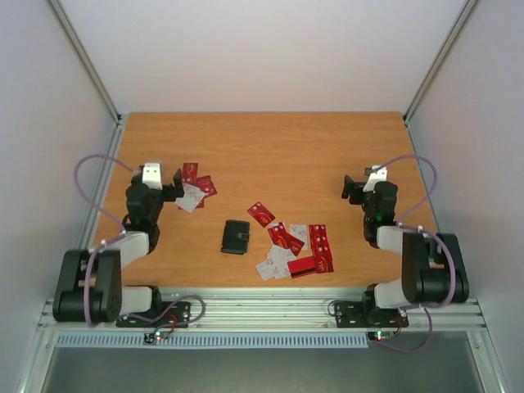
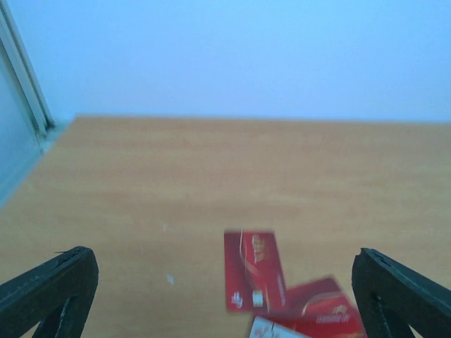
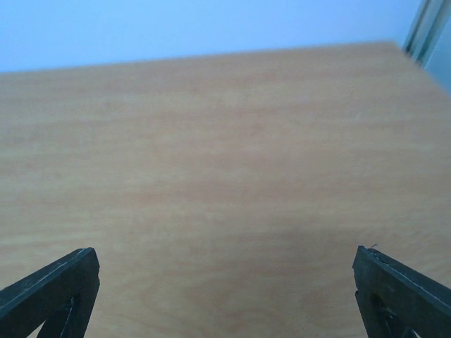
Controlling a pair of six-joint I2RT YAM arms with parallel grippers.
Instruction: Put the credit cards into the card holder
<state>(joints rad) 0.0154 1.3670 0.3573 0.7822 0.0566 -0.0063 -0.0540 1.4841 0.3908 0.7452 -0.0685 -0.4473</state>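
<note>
**Top view**
- Left gripper [image 1: 170, 185]: I read its jaws as spread wide and holding nothing. It sits at the left of the table [image 1: 270, 147], pointing toward the far side.
- Cards, left lot [image 1: 195, 187]: a small red and white heap just beside that gripper, on its right.
- Holder [image 1: 236, 237]: black and folded shut, lying mid-table with its long axis running near to far. It is right of and nearer than the left gripper, and well apart from both arms. I judge the left arm closer to it.
- Cards, right lot [image 1: 295, 246]: a larger scatter just right of the holder. It lies left of and nearer than the right gripper [image 1: 354, 188], which is empty and released.

**Left wrist**
- Left gripper [image 2: 222, 282]: fingers far apart. Red cards [image 2: 254, 271] lie between them and slightly right, with the clearest one running lengthwise away from me. The holder is not in view.

**Right wrist**
- Right gripper [image 3: 225, 282]: fingers wide, with only bare table ahead. I see no cards or holder here.
</note>
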